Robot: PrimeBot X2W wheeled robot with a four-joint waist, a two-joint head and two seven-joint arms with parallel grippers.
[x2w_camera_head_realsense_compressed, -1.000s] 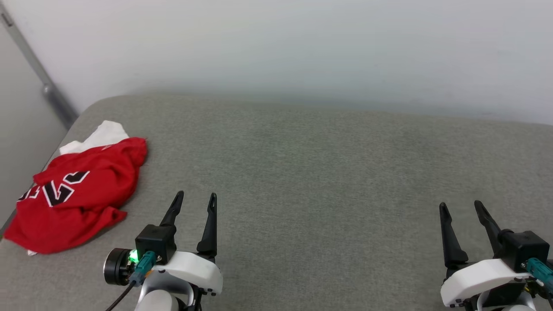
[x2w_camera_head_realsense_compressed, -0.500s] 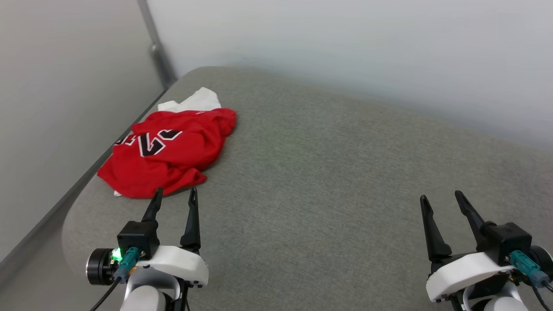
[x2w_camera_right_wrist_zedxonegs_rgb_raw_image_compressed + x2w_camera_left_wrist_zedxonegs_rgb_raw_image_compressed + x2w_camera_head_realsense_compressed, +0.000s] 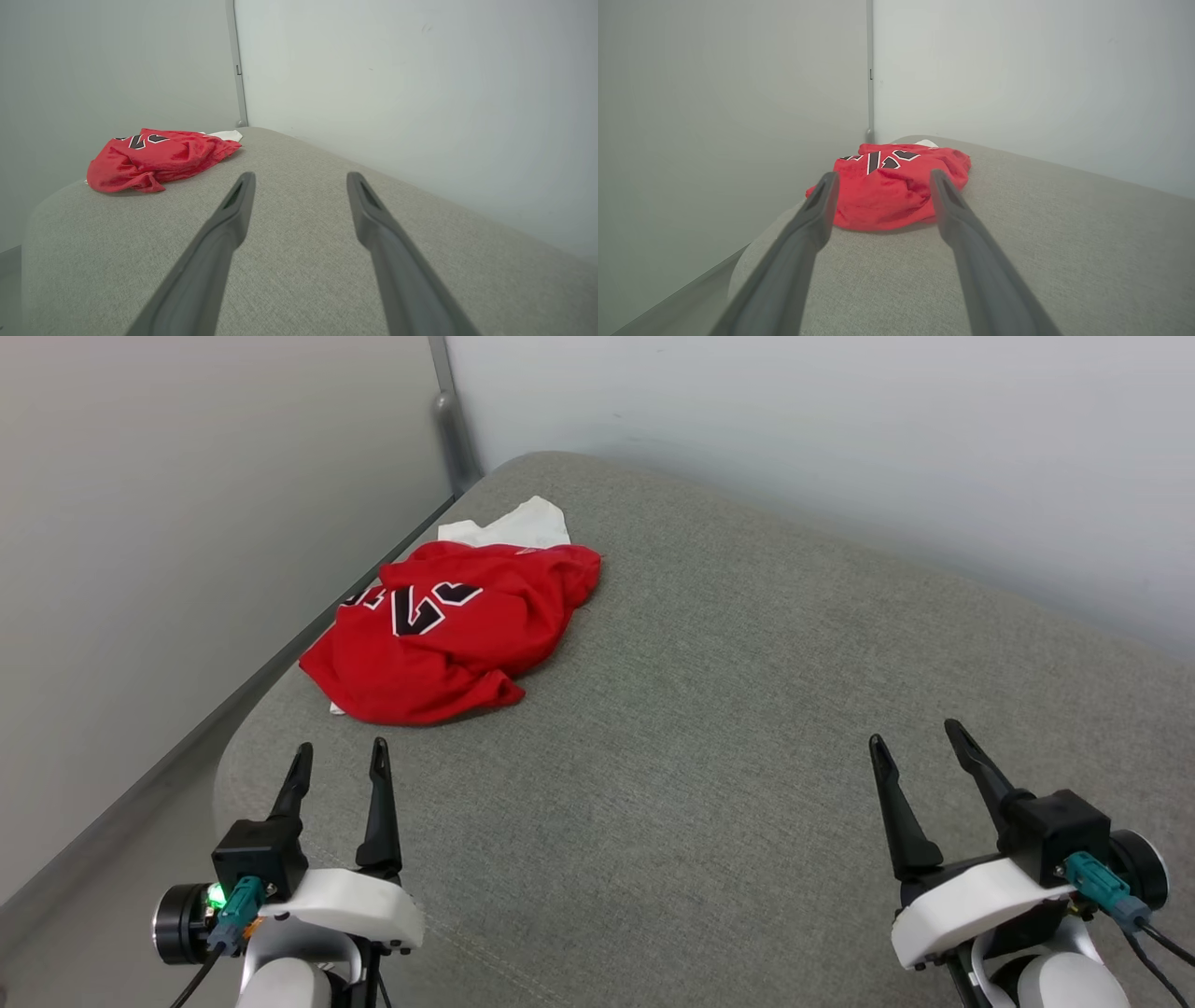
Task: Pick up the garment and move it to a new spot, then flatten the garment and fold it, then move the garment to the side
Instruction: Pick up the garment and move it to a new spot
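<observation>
garment [image 3: 448,635]: lying crumpled at the far left corner of the grey cushion [image 3: 728,728].
left gripper [image 3: 341,747]: we are holding it wide open, empty, near the garment.
right gripper [image 3: 914,733]: also wide open, empty, well apart.

Location type: a bare indoor test space, most likely a lab bay. Indicators: a plain pale wall [image 3: 840,429] across the upper right of the frame, a plain pale panel [image 3: 187,523] at the upper left, a grey metal post [image 3: 455,425] in the corner between them, and a grey fabric-covered tabletop [image 3: 747,709] with a rounded corner.
</observation>
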